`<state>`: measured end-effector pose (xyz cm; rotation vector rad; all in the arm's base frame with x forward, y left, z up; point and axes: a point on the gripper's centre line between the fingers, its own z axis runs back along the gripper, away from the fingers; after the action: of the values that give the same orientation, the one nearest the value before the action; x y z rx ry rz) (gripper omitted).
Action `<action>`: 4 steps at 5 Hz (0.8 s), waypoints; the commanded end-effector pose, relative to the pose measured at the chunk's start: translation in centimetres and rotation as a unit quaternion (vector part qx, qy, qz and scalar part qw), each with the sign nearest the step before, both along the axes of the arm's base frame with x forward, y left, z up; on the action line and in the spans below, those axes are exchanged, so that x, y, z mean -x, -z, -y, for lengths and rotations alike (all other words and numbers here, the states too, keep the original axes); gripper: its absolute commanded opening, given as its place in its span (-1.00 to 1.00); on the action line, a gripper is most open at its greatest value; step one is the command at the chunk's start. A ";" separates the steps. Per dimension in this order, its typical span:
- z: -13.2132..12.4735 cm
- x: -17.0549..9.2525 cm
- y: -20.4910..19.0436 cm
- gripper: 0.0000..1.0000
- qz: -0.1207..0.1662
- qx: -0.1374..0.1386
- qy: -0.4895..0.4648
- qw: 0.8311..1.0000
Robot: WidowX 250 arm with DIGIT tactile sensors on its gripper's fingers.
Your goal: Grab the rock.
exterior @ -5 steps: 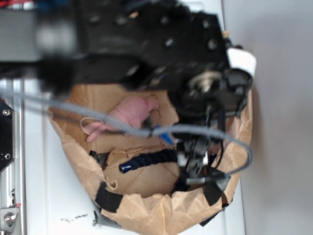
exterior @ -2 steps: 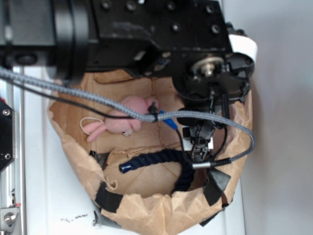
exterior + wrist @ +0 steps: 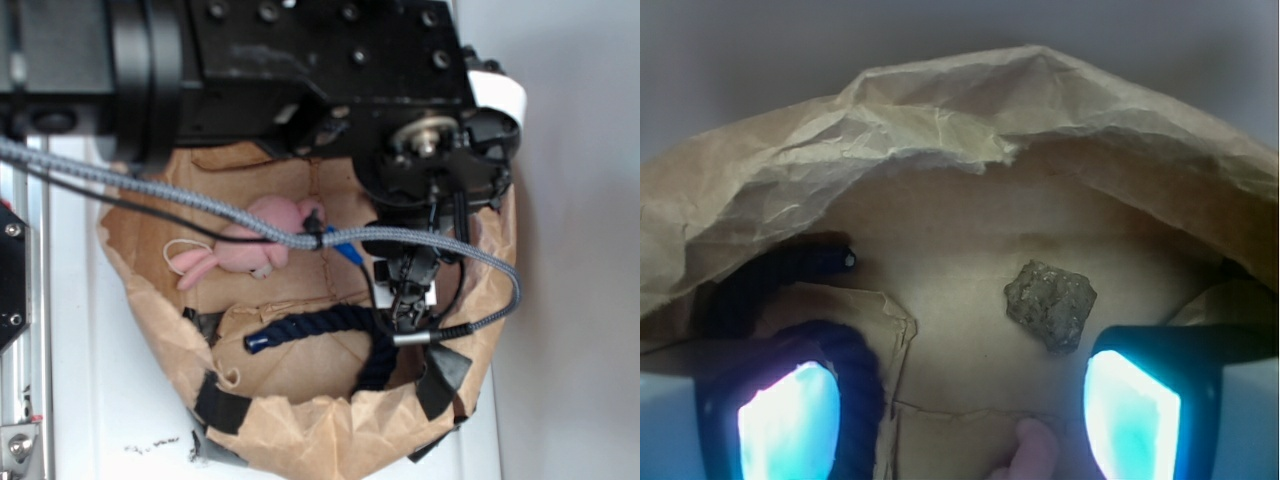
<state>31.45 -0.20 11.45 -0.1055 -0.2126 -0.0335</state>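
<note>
A white slatted table fills the left; a plain grey surface lies right, evenly lit.

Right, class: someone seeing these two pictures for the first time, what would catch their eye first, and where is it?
In the wrist view, the gripper has glowing blue-white fingers at both lower corners, framing a small brown rock on the floor of the crumpled paper bag. In the exterior view, the pink plush toy lies left of a curved dark blue rope.

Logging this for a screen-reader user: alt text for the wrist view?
A small brown rock lies on the paper bag's floor between the open gripper's glowing fingertips, nearer the right one. Dark blue rope curls at left; a pink plush tip pokes in below.
</note>
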 end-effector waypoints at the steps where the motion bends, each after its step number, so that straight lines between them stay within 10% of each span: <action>1: -1.0 -0.7 2.3 1.00 0.022 -0.045 0.003 0.999; 4: 0.3 -3.7 6.5 1.00 0.011 -0.097 -0.034 0.995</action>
<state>34.31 0.52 3.67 0.1066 -0.1902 0.0288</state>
